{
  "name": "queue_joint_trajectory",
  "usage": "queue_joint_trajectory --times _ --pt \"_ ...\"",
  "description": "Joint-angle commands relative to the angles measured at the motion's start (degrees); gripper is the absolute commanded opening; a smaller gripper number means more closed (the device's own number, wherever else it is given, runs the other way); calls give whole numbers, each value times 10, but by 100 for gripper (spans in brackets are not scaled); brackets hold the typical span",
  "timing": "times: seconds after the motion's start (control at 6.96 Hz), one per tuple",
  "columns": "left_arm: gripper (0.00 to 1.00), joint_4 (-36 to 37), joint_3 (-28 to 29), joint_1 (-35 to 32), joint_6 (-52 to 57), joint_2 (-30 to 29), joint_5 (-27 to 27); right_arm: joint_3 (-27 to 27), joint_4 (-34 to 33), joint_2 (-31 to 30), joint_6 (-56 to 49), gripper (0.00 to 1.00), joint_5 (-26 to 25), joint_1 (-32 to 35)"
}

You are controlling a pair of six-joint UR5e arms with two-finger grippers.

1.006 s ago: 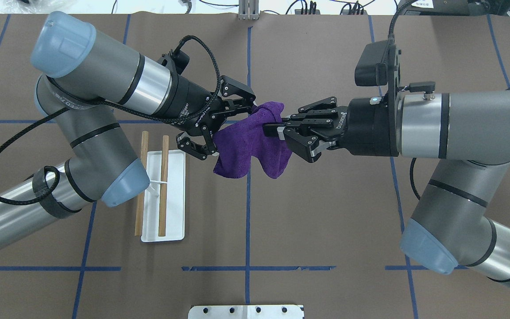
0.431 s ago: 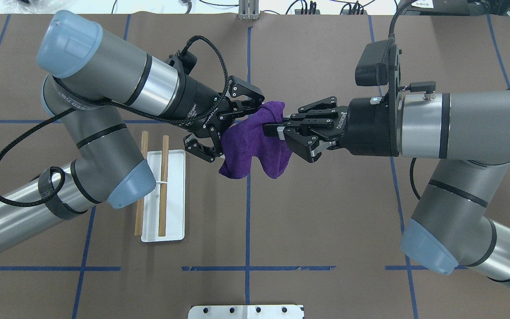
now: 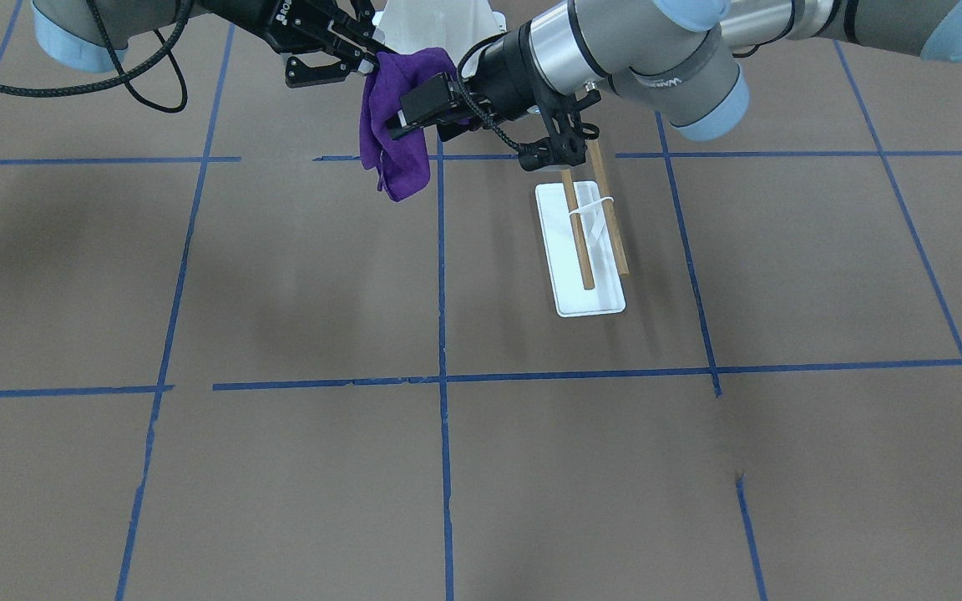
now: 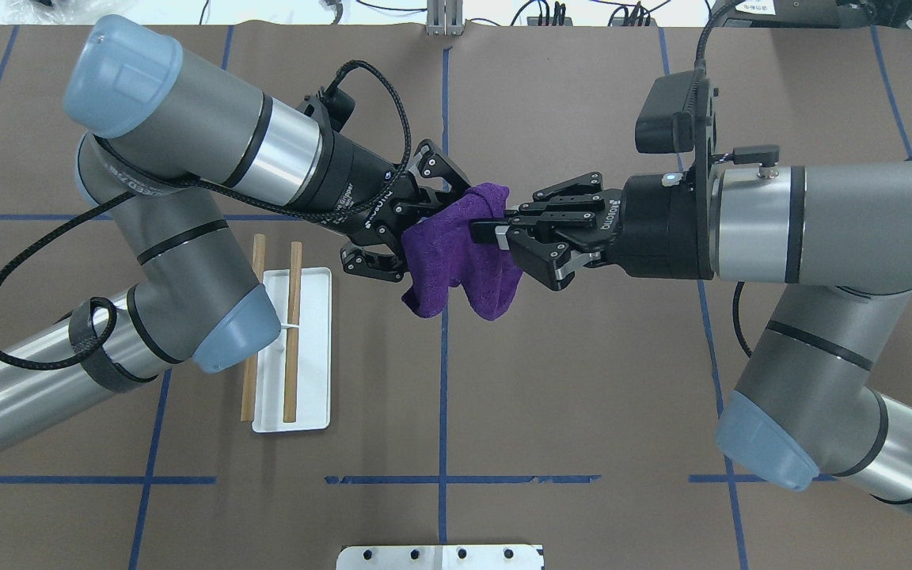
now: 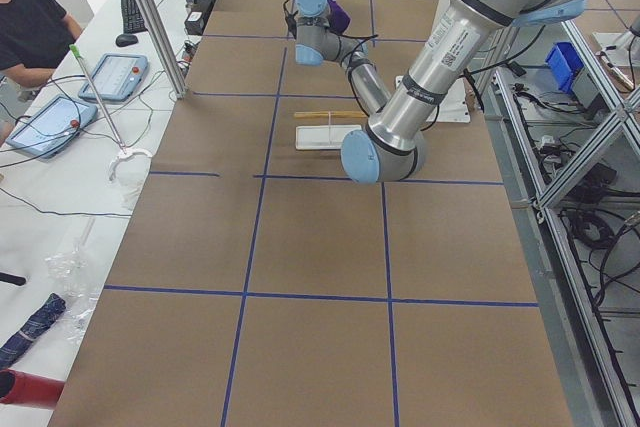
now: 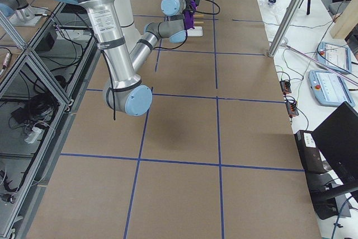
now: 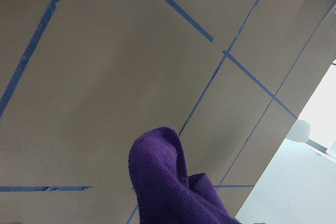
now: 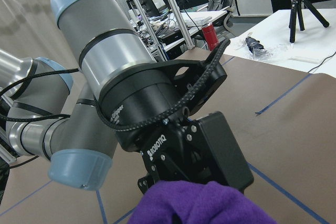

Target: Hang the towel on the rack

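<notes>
A purple towel (image 4: 460,257) hangs in the air above the table's middle. It also shows in the front view (image 3: 393,125) and at the bottom of both wrist views (image 7: 168,187) (image 8: 205,203). My right gripper (image 4: 495,232) is shut on the towel's upper right part. My left gripper (image 4: 434,231) is open, its fingers on either side of the towel's left part. The rack (image 4: 313,348) is a white tray with two wooden dowels (image 4: 292,332). It lies on the table left of the towel, partly under my left elbow, and shows in the front view (image 3: 585,242).
A white bolted plate (image 4: 440,556) sits at the table's near edge. Blue tape lines cross the brown table. An operator (image 5: 30,27) sits beyond the table's far side, beside tablets and cables.
My left gripper has moved right, into the towel, and pushed its left edge inward so the towel hangs narrower. My right gripper has not moved.
</notes>
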Motion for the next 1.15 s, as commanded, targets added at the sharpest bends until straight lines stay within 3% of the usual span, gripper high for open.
queue_joint_trajectory --times 0.0,0.43,0.58,0.72,1.01 --pt "0 -4 -3 -1 3 0 -1 0 0 0 1 0 0 1" --pt "0 -5 -3 -3 2 3 -1 1 -1 0 1 0 1 3" --pt "0 -5 -3 -3 0 3 -1 1 -2 0 29 65 7 2" --pt "0 -5 -3 -4 0 3 -1 3 -1 0 54 96 17 3" --pt "0 -6 -3 -4 0 4 -1 4 -1 -2 56 100 32 5"
